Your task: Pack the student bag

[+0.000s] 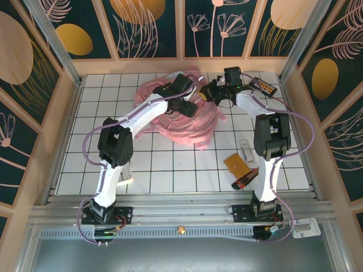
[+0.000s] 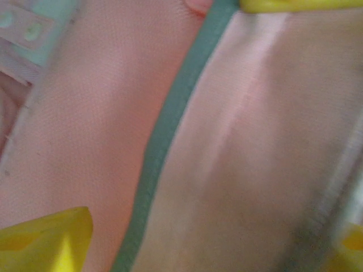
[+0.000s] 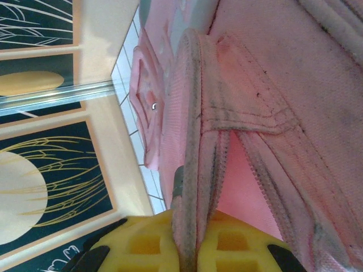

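A: Overhead first: what worries you?
B: The student bag (image 1: pixel 187 127) lies crumpled on the counter (image 1: pixel 96 102). Your left gripper (image 1: pixel 186 106) and right gripper (image 1: pixel 214 94) crowd together on top of it and could collide. An orange card (image 1: pixel 237 164) lies well apart, on the bag's near side.
A: Left wrist?
B: Fingers (image 2: pixel 45 241) spread over slick fabric beside the bag's green trim (image 2: pixel 170 124); closing there may catch nothing.
A: Right wrist?
B: Pressed together, pinching the bag's seamed edge (image 3: pixel 190 141); pull hard and it may slip.
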{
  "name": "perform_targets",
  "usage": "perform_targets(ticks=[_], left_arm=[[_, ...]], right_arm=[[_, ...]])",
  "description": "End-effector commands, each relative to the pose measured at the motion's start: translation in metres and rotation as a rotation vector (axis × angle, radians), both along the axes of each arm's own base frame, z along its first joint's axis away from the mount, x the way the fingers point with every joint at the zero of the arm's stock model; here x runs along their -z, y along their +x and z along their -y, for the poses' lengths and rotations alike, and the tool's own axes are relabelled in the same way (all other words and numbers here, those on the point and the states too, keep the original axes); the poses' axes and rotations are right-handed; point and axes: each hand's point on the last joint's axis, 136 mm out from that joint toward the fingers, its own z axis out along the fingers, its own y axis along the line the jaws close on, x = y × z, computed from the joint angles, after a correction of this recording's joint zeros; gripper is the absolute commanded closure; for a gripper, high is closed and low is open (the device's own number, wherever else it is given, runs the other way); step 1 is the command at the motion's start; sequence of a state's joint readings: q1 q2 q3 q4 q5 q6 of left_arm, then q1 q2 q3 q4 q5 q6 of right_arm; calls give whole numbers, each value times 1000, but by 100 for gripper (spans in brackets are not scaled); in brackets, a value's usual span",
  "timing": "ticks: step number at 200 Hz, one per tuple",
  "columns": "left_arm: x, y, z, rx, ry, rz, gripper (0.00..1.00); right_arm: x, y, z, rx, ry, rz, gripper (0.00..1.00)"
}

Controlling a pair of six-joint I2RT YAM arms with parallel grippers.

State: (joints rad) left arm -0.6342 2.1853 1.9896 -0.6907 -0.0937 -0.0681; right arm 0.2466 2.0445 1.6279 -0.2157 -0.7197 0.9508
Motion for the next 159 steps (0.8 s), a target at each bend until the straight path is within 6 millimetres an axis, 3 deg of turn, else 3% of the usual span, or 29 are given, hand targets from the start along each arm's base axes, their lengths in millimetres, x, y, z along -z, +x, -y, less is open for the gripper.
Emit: perform_targets(ticks=[1,26,41,54,60,79,100,133,159], left_arm=[[-12,22,-18,-100,88,85,24],[-13,30,-15,-127,75,92,45],[-13,32,-15,-137,62,87,66],[-15,32,-16,-145,41,77,93],[-15,32,-17,-150,32,72,100],[-16,33,-22,-157,-4,46,100],[-13,34,-26,-168,-46,10,100],[-13,35,-28,-171,-97,-21,100],[-21,36,-27,-167,-133,-22,100]], right_arm=[[-60,-9,-16,-69,78,106,100],[-59,-11,-15,-74,67,97,100],[-57,-11,-12,-73,55,95,100],[-54,-12,-4,-64,13,93,87],[-51,-12,4,-56,-34,100,78],[-43,-19,37,-22,-197,106,58],[-38,-45,86,26,-412,103,38],[-1,-119,163,62,-720,-65,22],[42,-182,202,2,-885,-273,21]])
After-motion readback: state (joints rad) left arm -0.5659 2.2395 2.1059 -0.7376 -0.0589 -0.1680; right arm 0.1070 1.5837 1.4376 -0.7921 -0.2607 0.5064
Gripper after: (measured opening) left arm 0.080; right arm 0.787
